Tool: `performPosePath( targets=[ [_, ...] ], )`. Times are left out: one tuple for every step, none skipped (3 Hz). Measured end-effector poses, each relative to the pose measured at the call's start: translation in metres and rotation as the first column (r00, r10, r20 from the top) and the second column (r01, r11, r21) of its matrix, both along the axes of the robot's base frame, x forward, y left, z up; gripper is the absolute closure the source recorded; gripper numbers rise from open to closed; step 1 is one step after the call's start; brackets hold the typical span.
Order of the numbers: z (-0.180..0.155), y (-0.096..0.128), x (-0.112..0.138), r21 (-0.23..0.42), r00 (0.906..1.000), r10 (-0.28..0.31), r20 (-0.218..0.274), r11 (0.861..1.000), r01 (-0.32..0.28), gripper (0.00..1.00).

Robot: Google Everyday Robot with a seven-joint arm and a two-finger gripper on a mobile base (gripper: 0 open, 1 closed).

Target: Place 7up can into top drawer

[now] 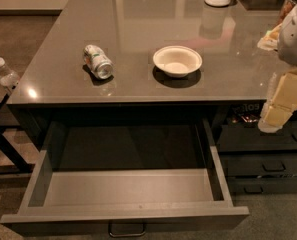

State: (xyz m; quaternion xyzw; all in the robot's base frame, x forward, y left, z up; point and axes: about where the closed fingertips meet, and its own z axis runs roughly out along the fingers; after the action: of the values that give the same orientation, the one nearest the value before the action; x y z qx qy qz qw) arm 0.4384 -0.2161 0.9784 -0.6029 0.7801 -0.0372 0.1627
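One 7up can (98, 61) lies sideways on the desk (138, 24), left of the white bowl (177, 61). The top drawer (123, 217) gapes open below. The pincer (280, 104) hangs at the view's right edge, and I cannot tell how wide it is.

One view only: set high in front of the bench (138, 24), looking down and across it, fairly near. Open top drawer (128, 186) fills the lower frame. Pincer (278, 109) intrudes at right edge, mid-height, close to the lens.
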Motion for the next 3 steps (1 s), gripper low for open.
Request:
performPosePath(
  targets=[
    [0.001, 0.001, 0.001, 0.0, 1.0, -0.001, 0.004, 1.0, 0.001, 0.0],
    [0.002, 0.026, 0.023, 0.028, 0.9997, -0.019, 0.015, 0.999, 0.018, 0.0],
    [0.006, 0.071, 0.054, 0.079, 0.9999, 0.003, 0.01, 0.997, -0.004, 0.0]
  ],
)
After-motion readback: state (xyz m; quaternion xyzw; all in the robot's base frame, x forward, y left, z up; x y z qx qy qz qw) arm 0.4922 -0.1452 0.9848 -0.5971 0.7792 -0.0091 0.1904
